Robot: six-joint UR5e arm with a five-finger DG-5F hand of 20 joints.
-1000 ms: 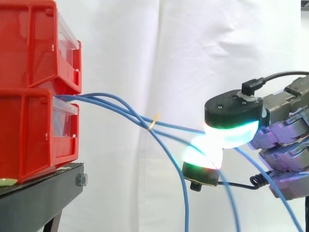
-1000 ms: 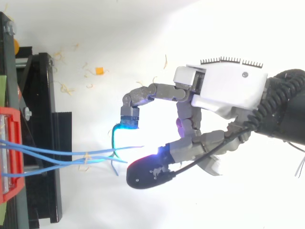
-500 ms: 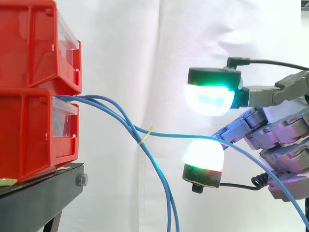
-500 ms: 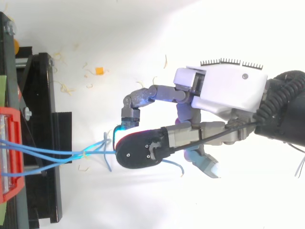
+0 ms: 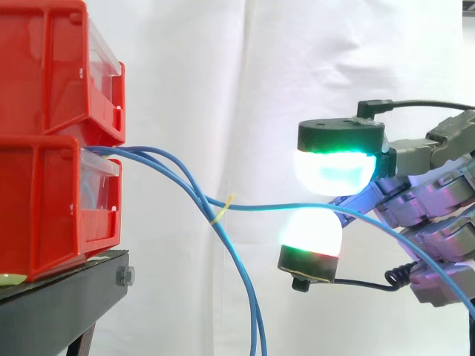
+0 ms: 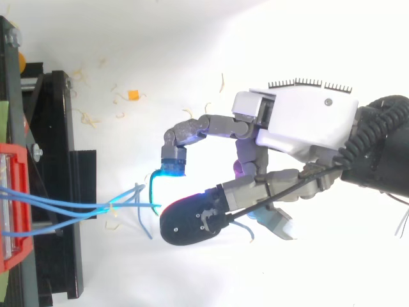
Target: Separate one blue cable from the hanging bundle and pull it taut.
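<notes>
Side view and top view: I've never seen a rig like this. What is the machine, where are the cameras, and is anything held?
This is a robot arm ending in a hand with glowing fingertip pads. One camera looks level from beside the work, the other straight down. Two red bins sit stacked on a black stand. A bundle of blue cables hangs out of the lower bin. A single cable runs across between an upper and a lower pad, which stand apart, so nothing is pinched.
</notes>
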